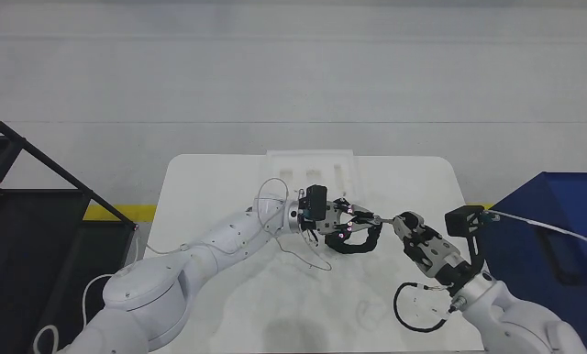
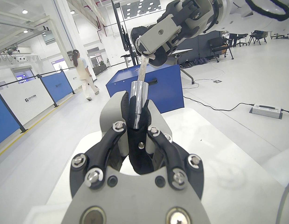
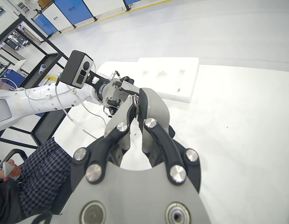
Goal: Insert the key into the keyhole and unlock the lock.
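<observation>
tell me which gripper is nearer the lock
Left. The left gripper is shut on the lock, clamping its body. The right gripper sits beyond the lock's end, holding the key, whose blade meets that end.

Foam tray (image 1: 312, 158), white table (image 1: 194, 200), blue cabinet (image 1: 552, 212)
</observation>
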{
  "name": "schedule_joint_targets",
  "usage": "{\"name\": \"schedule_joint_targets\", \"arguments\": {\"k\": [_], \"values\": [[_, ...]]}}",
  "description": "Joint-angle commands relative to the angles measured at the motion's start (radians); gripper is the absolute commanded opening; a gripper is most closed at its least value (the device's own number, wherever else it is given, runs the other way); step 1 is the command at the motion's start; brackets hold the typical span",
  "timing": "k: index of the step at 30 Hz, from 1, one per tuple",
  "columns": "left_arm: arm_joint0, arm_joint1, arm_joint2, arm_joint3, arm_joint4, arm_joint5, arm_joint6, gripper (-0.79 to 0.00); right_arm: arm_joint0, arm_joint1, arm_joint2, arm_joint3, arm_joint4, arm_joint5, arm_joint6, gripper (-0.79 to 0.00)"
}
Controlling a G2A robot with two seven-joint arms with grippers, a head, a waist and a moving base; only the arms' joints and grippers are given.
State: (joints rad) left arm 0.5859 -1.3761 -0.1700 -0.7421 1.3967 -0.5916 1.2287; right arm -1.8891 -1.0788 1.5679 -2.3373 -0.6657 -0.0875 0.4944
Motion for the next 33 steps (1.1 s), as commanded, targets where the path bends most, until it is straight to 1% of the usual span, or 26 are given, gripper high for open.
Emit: {"name": "schedule_joint_targets", "arguments": {"k": [1, 10, 24, 33], "values": [[0.0, 0.0, 0.0, 0.001, 0.0, 0.001, 0.001, -0.785, 0.003, 0.0, -0.002, 0.0, -0.004, 0.004, 0.003, -0.785], [-0.004, 0.001, 0.0, 0.007, 0.002, 0.003, 0.003, -0.785, 0.015, -0.001, -0.011, 0.001, -0.017, 0.019, 0.015, -0.785], [-0.01, 0.005, 0.0, -0.003, 0.05, 0.004, 0.004, -0.785, 0.045, -0.001, -0.026, 0.006, -0.033, 0.04, 0.072, -0.785], [-0.006, 0.005, 0.0, -0.021, 0.016, -0.004, -0.004, -0.785, 0.063, -0.002, -0.047, 0.015, -0.044, 0.053, 0.08, -0.785]]}}
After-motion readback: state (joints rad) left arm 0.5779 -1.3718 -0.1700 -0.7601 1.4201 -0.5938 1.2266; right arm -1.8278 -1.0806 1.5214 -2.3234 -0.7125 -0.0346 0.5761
